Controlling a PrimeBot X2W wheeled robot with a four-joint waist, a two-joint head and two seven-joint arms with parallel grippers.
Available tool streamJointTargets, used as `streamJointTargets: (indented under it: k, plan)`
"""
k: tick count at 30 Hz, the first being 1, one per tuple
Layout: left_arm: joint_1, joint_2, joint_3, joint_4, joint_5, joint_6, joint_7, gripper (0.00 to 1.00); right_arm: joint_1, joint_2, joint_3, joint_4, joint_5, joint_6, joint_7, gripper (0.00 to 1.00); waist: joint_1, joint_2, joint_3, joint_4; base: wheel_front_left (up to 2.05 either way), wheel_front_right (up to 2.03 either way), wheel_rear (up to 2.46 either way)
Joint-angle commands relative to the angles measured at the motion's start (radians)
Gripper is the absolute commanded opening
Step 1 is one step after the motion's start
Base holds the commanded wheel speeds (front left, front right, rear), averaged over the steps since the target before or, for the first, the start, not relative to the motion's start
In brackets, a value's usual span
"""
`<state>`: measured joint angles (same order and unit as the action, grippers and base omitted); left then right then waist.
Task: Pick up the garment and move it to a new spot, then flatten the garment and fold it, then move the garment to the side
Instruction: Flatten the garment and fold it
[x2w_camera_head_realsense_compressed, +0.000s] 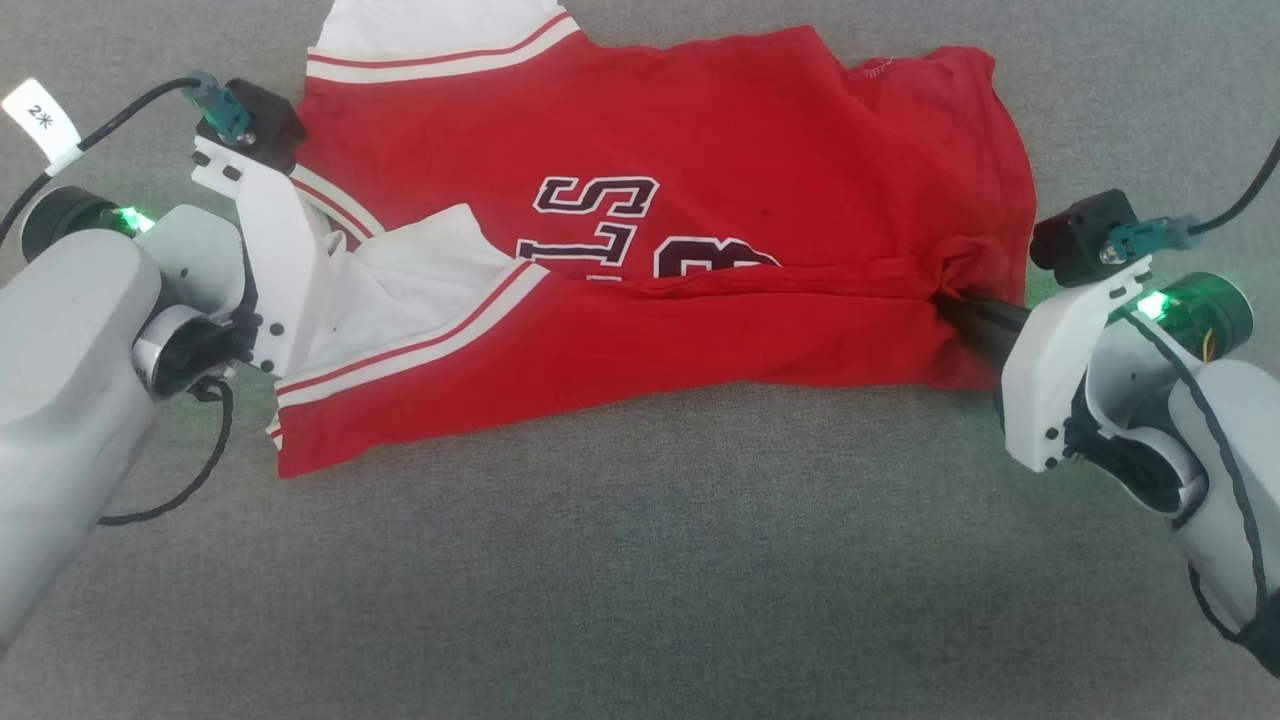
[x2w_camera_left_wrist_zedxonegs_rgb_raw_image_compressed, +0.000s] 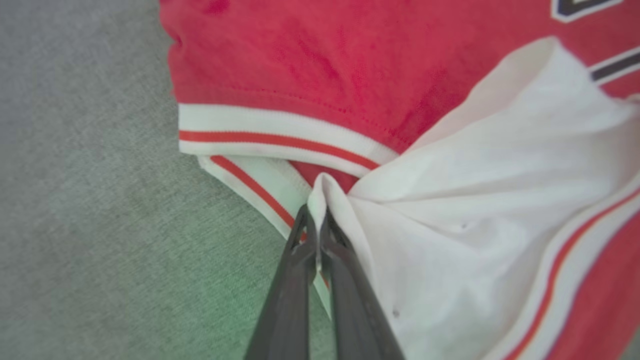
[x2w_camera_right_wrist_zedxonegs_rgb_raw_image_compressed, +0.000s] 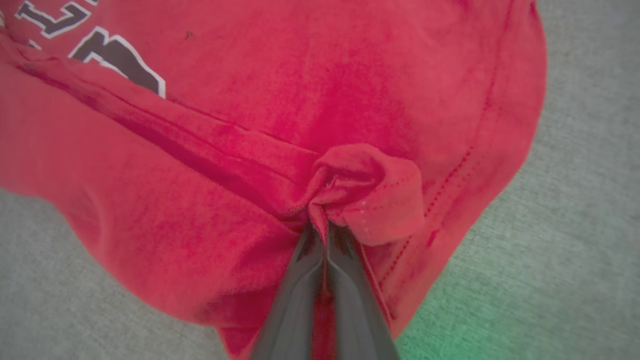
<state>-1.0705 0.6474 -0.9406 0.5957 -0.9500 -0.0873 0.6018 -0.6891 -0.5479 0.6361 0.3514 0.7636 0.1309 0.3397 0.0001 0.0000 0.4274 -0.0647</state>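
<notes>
grey woven cloth surface (x2w_camera_head_realsense_compressed: 640, 560) beneath everything, reaching every edge of the head view. on it, across the far middle, the garment (x2w_camera_head_realsense_compressed: 760, 130): red, lying sideways, collar end toward the robot's left, hem end toward its right. near half turned over onto the far half, with a long crease running left to right and covering the lower part of the dark, white-edged lettering (x2w_camera_head_realsense_compressed: 600, 215). white sleeve (x2w_camera_head_realsense_compressed: 420, 275) bunched on top at the left end; far sleeve (x2w_camera_head_realsense_compressed: 430, 25) white too, at the top edge of the head view. pale forearms low at both sides of that view.

left gripper (x2w_camera_left_wrist_zedxonegs_rgb_raw_image_compressed: 316, 225) at the garment's left end, jaws closed tight on a pinched ridge of white sleeve cloth, just beside the red-and-white striped trim (x2w_camera_left_wrist_zedxonegs_rgb_raw_image_compressed: 280, 135). right gripper (x2w_camera_right_wrist_zedxonegs_rgb_raw_image_compressed: 325, 232) at the right end, jaws closed on a gathered knot of red hem cloth (x2w_camera_right_wrist_zedxonegs_rgb_raw_image_compressed: 370, 195), with a row of stitching visible on the fold.

black cable (x2w_camera_head_realsense_compressed: 120, 110) with a white label (x2w_camera_head_realsense_compressed: 40, 120) by the left wrist. green light (x2w_camera_head_realsense_compressed: 128, 217) on the left wrist, second green light (x2w_camera_head_realsense_compressed: 1150, 303) on the right.
</notes>
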Motion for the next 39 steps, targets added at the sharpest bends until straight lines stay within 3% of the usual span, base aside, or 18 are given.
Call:
streamJointTargets:
  k: [1,2,3,5,7,14,20,26,33,39]
  plan:
    - [0.013,-0.011,-0.011,0.030,-0.013,-0.002,0.007,0.40,0.006,0.016,0.011,0.018,0.005,0.000,0.018,0.00,-0.0001,0.0000,-0.001,0.002,0.00,0.00,0.00]
    - [0.010,-0.018,-0.007,0.044,-0.019,-0.005,0.000,0.79,0.001,0.017,0.007,0.022,0.007,0.000,0.020,0.05,-0.0001,0.0000,-0.002,0.003,0.00,0.00,0.00]
    - [0.009,-0.023,0.002,0.062,-0.029,-0.002,0.002,1.00,0.000,0.019,0.001,0.026,0.013,0.000,0.024,0.39,-0.0001,0.0000,-0.005,0.005,0.00,0.00,0.00]
    - [0.001,-0.030,0.005,0.081,-0.032,-0.002,0.006,1.00,0.001,0.015,-0.005,0.023,0.015,0.000,0.034,0.62,-0.0001,0.0000,-0.013,0.010,0.00,0.00,0.00]
    - [-0.002,-0.030,0.012,0.085,-0.038,-0.003,-0.005,1.00,0.007,0.006,-0.015,0.008,0.014,0.000,0.037,1.00,-0.0001,0.0000,-0.024,0.016,0.00,0.00,0.00]
    - [0.027,-0.003,0.031,0.019,-0.060,0.039,-0.002,1.00,0.061,-0.025,-0.101,-0.071,-0.008,0.000,0.017,1.00,-0.0001,0.0000,-0.080,0.037,0.00,0.00,0.00]
    - [0.099,0.051,0.036,-0.137,-0.085,0.109,0.028,1.00,0.149,-0.022,-0.245,-0.148,-0.079,0.000,-0.040,1.00,-0.0001,0.0000,-0.120,0.049,0.00,0.00,0.00]
    - [0.203,0.121,0.042,-0.334,-0.119,0.211,0.065,1.00,0.253,0.033,-0.413,-0.238,-0.170,0.000,-0.118,1.00,-0.0001,0.0000,-0.141,0.045,0.00,0.00,0.00]
    - [0.284,0.188,0.041,-0.514,-0.139,0.320,0.103,1.00,0.351,0.104,-0.555,-0.328,-0.253,0.000,-0.126,1.00,-0.0001,0.0000,-0.141,0.032,0.00,0.00,0.00]
    - [0.329,0.204,0.053,-0.534,-0.150,0.387,0.094,1.00,0.414,0.182,-0.626,-0.401,-0.298,0.000,-0.102,1.00,-0.0001,0.0000,-0.120,0.001,0.00,0.00,0.00]
